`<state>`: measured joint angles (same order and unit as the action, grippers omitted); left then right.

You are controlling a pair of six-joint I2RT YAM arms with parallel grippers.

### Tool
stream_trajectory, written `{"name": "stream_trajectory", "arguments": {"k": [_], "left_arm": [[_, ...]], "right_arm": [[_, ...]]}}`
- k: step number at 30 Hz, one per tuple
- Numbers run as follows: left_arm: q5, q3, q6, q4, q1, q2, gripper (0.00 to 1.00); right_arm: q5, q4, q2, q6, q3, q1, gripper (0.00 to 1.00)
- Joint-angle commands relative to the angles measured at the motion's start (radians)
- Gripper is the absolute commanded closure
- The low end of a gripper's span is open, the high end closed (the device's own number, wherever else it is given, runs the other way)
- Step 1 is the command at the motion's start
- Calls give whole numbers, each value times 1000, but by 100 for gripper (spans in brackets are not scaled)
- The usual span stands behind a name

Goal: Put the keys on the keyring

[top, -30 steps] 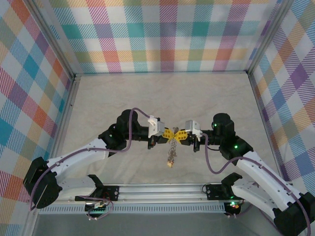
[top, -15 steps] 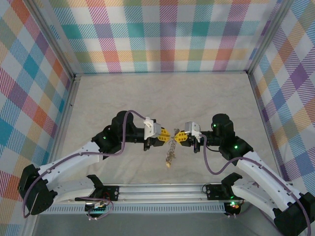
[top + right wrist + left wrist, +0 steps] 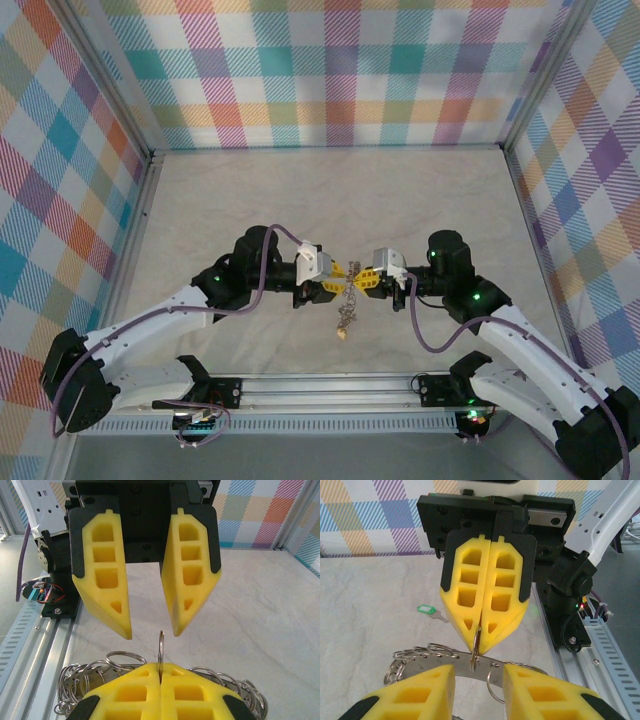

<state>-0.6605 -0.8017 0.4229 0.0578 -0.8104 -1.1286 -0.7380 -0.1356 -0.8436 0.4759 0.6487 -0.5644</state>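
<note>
- Left arm (image 3: 150,320): it rises from its base at the near left edge and reaches inward to mid-table, with the forearm about level and the wrist turned toward the right arm.
- Right arm (image 3: 520,340): a mirror pose from the near right edge, elbow raised and wrist facing left.
- Left gripper (image 3: 337,283): tip to tip with the right one, just short of touching. Its yellow fingers (image 3: 102,575) stand part open, one on either side of the ring's line.
- Right gripper (image 3: 362,281): its yellow fingers (image 3: 465,585) are pressed together along their whole length and pinch the keyring at their tips.
- Keyring (image 3: 161,647): it is in the air over mid-table, between the two grippers. It stands upright and edge-on to both wrist cameras, its plane running along the line from one gripper to the other. Its upper arc stands clear of the right gripper's tips, toward the left gripper's gap.
- Keys (image 3: 347,308): a tangled bunch of small rings and silvery blades hangs below the pinch. Its long axis is vertical, and a pale tag is lowest. In the right wrist view the small rings (image 3: 95,680) spread to both sides of the fingers.
- Loose key (image 3: 426,609): it has a green tag and lies flat on the table (image 3: 330,190), apart from the bunch on the side away from the rail.
</note>
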Motion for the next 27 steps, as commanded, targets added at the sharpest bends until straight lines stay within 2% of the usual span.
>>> {"name": "stream_trajectory", "arguments": {"k": [1,6,15,18,20,24,25,27], "left_arm": [[-11,-4,1,39,-3,-14,69],[-11,-11,1,53,-7,-35,71],[-20,-15,-13,95,-17,-60,86],[-28,-23,-9,79,-18,-71,88],[-31,-21,0,67,-20,-78,99],[-38,-23,4,70,-21,-82,100],[-42,-23,7,70,-22,-82,100],[-36,-18,9,77,-21,-73,100]], "right_arm": [[-50,46,0,12,26,-2,100],[-61,53,-11,7,29,-2,100],[-64,41,-17,13,33,-2,100],[-67,45,-17,12,26,-2,100],[-69,47,-18,12,28,-2,100],[-50,58,-20,4,30,-2,100],[-46,60,-20,2,28,-1,99],[-21,63,-21,-9,25,-2,81]]}}
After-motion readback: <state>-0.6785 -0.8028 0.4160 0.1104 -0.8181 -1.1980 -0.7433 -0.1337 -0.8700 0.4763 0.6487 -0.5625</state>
